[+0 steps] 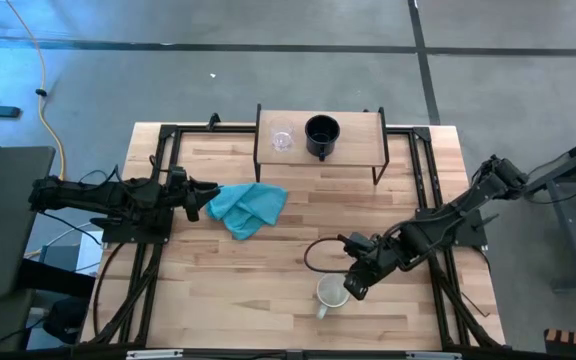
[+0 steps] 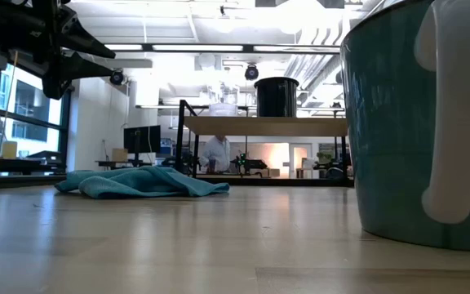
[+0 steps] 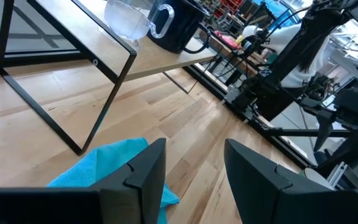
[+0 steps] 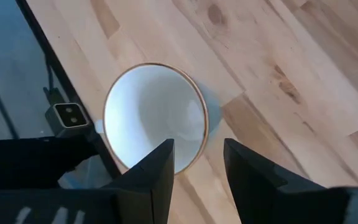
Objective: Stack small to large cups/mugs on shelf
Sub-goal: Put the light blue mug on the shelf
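Nearest, at the near edge of the counter (image 1: 268, 200) right of centre, the pale mug (image 1: 330, 292) stands upright with its mouth open to the ceiling and its handle pointing toward the near edge; its axis is vertical, so there is no long side to line up, only the handle to mind. The right gripper (image 1: 353, 286) hangs just above the mug's right rim, its two fingers (image 4: 160, 171) parted with a clear gap, one over the inside of the bowl and one outside the wall, closed on nothing yet. This mug looks like glazed ceramic: stiff, fairly heavy for its size, slick and liable to chip, so a pinch across the wall at the rim, away from the handle, seems the sensible hold, and it should be lifted level. Farther back on the left, a teal cloth (image 1: 248, 208) lies crumpled on the counter, and the left gripper (image 1: 200, 198) waits just left of it, fingers apart and empty. Farthest off, on the shelf (image 1: 358, 125) at the far edge, the small clear glass cup (image 1: 282, 139) stands left of the black mug (image 1: 321, 134), both upright, near each other but apart; the glass is the lightest and most fragile, best taken gently.
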`<state>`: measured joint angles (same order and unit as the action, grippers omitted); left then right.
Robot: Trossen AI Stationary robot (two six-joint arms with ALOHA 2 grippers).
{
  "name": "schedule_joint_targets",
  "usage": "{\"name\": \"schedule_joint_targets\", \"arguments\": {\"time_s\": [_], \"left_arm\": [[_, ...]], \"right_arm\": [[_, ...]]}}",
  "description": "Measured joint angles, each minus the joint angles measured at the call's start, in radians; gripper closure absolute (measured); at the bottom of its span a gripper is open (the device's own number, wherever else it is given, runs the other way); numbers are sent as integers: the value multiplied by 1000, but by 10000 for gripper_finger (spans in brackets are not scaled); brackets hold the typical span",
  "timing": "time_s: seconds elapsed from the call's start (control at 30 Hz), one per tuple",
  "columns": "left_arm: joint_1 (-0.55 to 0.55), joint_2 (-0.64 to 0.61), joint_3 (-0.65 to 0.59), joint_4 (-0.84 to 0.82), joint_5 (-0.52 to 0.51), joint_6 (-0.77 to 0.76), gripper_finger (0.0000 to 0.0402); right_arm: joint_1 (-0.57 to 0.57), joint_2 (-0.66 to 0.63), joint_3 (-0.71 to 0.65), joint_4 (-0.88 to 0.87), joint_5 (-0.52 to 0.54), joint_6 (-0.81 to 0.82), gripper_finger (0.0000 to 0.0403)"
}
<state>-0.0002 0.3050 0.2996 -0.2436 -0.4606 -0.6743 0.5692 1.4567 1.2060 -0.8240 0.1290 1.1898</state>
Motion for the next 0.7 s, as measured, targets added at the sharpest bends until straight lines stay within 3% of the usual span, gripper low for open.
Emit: {"name": "schedule_joint_targets", "arguments": {"time_s": [0.7], "left_arm": [[0, 0, 0, 1, 0, -11, 250]], "right_arm": [[-9, 70, 0, 31, -55, -12, 274]]}}
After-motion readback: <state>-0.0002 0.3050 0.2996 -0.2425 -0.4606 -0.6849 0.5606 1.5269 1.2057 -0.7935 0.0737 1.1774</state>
